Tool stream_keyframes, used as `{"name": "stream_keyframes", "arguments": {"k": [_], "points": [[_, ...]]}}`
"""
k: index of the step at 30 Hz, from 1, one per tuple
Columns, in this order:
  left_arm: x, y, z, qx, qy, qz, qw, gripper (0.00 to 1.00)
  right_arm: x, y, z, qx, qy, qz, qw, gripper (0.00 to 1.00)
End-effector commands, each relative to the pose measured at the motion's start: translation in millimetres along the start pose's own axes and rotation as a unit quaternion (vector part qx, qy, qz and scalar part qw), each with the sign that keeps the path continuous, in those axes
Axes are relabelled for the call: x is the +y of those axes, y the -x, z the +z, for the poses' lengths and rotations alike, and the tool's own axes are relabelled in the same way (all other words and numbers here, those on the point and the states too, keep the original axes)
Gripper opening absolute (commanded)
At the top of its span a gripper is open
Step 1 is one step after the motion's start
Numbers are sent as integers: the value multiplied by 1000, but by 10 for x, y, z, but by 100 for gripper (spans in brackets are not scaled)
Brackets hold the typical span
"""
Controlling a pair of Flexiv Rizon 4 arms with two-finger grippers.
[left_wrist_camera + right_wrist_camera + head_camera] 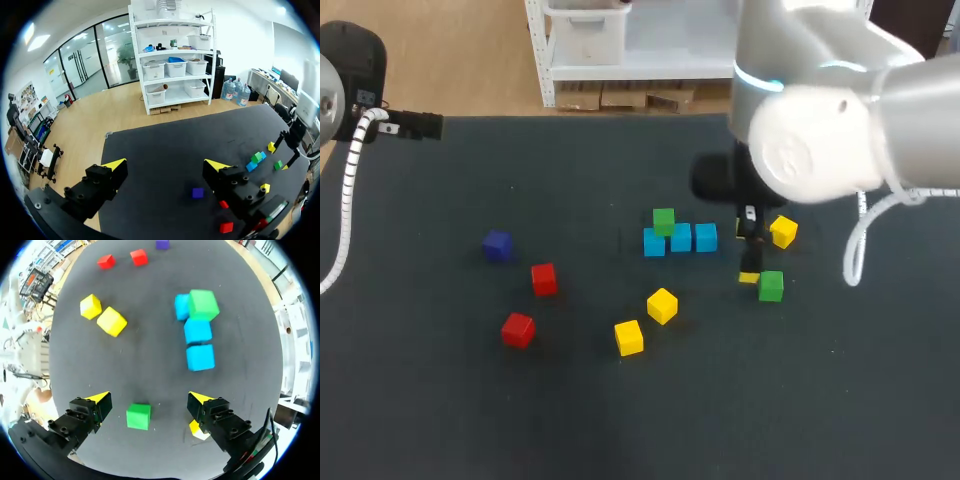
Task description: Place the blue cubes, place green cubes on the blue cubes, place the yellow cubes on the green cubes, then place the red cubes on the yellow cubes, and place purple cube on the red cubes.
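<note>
Green cube [138, 416], plain bright block, beneath wide-open empty right hand [148, 399], left hand [166, 165] open, empty.

Bare desk [150, 365] lies open between the right arm's spread jaws and the row of blue cubes [200, 356] ahead. A lone green cube [138, 416] sits between the jaws; a yellow cube [196, 429] crowds one finger.

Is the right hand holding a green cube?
No, the loose green cube sits on the table between the right hand's open fingers, and neither finger touches it.
</note>
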State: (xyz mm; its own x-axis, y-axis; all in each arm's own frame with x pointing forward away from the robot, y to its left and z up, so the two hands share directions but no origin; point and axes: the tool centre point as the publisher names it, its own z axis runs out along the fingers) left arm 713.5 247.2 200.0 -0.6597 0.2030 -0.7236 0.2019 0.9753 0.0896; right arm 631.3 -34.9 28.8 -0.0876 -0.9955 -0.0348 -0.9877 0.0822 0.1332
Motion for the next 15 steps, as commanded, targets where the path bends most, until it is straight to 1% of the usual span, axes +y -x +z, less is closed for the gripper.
{"name": "stream_keyframes", "arguments": {"k": [1, 4, 8, 15], "points": [[17, 5, 3, 1, -4, 1, 1000, 100, 39, -113, 13, 8, -39, 1, 999, 100], [17, 5, 3, 1, -4, 1, 1000, 100, -11, -196, 46, 20, -47, 6, 999, 100], [17, 5, 3, 1, -4, 1, 1000, 100, -5, -252, 84, 24, -47, 10, 999, 100], [17, 5, 3, 1, -4, 1, 1000, 100, 70, -258, 154, 22, -37, 12, 999, 100]]}}
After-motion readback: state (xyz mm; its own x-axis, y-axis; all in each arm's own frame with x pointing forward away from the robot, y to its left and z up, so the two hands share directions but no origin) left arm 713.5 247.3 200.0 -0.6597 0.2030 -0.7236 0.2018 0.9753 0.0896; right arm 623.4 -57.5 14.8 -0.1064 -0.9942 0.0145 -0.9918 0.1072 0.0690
